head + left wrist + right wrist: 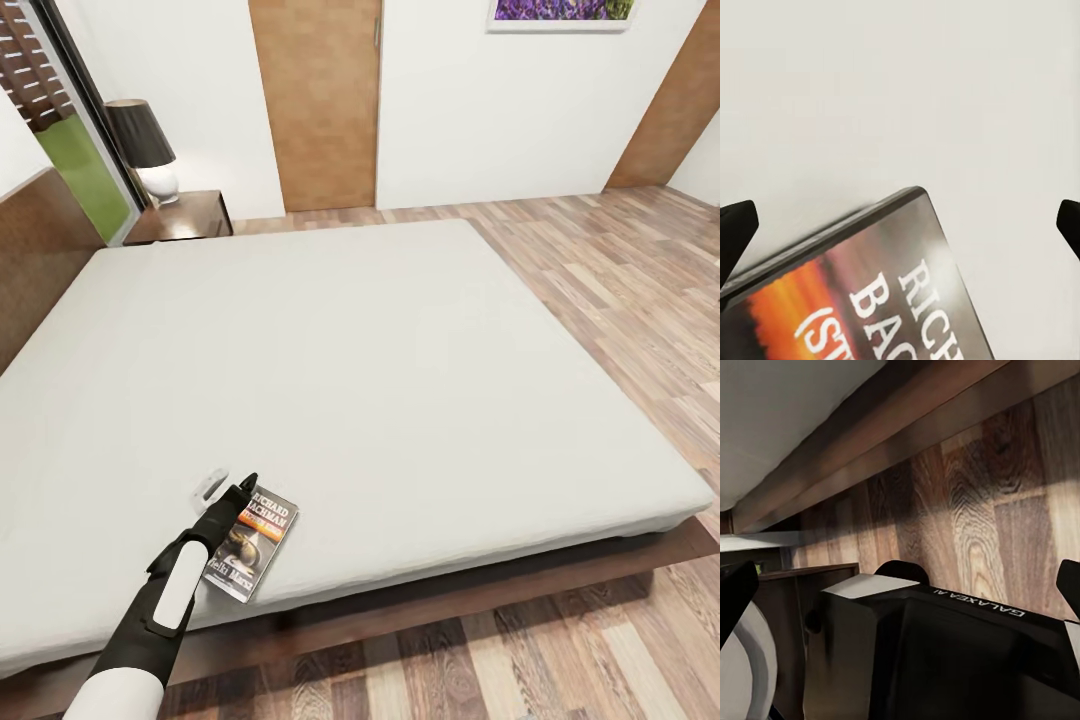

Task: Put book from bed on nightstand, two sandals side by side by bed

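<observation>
The book (253, 543) lies flat on the bed (400, 380), near the mattress's front edge, cover up, with its white author lettering toward the far side of the bed. The left gripper (228, 489) hangs directly over the book's upper left corner. In the left wrist view its fingertips (736, 229) stand spread wide at either side of the book (862, 292), with bare mattress (900, 90) beyond; they grip nothing.

The nightstand (185, 215) stands at the far corner of the bed, beside the headboard, and carries a lamp (145, 150).

The right gripper (900, 585) is spread and empty, its fingertips (735, 592) far apart. It points at the robot's dark base (967, 660), with the floor (1005, 510) and the bed frame (870, 442) behind.
</observation>
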Tool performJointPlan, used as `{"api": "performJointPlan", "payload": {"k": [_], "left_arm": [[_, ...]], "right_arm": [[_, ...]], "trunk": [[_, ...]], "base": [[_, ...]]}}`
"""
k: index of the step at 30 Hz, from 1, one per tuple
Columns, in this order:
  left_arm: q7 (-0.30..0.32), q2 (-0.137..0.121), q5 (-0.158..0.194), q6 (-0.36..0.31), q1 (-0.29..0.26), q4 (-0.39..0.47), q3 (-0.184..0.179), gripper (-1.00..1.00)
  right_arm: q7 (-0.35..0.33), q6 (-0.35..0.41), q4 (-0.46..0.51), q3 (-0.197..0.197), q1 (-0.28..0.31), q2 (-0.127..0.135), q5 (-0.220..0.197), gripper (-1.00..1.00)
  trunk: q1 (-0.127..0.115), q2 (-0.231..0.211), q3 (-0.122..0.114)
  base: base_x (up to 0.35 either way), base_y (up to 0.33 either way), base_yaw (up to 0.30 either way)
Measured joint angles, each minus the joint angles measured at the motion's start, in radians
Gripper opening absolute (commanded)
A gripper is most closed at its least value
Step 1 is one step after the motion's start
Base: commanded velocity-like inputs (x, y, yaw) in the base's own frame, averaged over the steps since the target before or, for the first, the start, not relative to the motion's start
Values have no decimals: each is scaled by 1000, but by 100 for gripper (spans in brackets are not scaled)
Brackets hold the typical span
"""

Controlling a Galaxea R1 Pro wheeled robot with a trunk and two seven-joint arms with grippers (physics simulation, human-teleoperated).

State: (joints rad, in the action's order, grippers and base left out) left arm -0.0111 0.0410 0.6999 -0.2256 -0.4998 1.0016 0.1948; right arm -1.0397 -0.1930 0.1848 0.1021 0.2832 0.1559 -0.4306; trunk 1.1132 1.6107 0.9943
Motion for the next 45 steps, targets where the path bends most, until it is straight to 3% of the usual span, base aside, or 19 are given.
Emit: {"api": "performJointPlan", "payload": {"k": [45], "left_arm": [[0,1,0,0,0,-1,-2,100]], "right_arm": [[0,0,0,0,0,-2,0,100]], "trunk": [[0,0,0]], "base": [[-21,-18,0]]}}
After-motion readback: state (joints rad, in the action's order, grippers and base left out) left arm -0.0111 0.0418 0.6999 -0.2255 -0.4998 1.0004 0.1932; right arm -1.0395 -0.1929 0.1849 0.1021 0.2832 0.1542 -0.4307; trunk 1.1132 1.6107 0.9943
